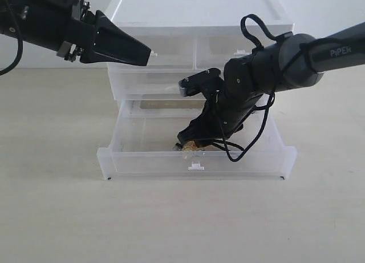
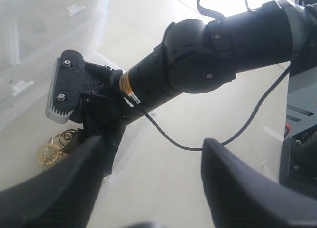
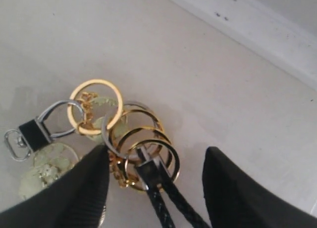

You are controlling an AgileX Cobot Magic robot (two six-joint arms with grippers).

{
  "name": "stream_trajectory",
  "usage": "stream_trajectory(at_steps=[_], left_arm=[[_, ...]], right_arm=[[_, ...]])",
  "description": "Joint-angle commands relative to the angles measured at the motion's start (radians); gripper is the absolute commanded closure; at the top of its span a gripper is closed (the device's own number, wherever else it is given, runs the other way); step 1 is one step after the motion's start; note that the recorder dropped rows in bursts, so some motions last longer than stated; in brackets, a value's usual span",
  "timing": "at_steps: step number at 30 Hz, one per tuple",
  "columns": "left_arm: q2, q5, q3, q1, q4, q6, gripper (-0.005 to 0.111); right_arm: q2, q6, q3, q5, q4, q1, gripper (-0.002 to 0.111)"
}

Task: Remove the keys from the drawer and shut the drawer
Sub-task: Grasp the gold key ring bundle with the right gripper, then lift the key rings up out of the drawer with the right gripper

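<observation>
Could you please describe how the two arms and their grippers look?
Left arm and right arm are matte black. The right one bears white PiPER lettering, a looping thin black cable, a yellow label and a grey finned block. Left gripper and right gripper have broad, tapered black fingers.

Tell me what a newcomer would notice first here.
The right gripper reaches down into the pulled-out bottom drawer, its jaws open over the keys, a gold bunch on the drawer floor. The left gripper hovers open at the upper left, near the top of the white cabinet.
</observation>
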Motion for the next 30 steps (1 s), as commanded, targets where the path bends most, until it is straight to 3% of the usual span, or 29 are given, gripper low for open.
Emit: stream_trajectory(at_steps=[1, 14, 30], left_arm=[[-0.008, 0.006, 0.004, 0.004, -0.022, 0.005, 0.052], [-0.008, 0.014, 0.004, 0.004, -0.06, 0.016, 0.052], [-0.008, -0.01, 0.004, 0.004, -0.054, 0.016, 0.052]], right_arm=[[0.011, -0.008, 0.0, 0.038, -0.002, -0.007, 0.059], [0.011, -0.012, 0.0, 0.049, -0.004, -0.007, 0.107], [-0.133, 0.016, 0.0, 0.054, -0.003, 0.001, 0.108]])
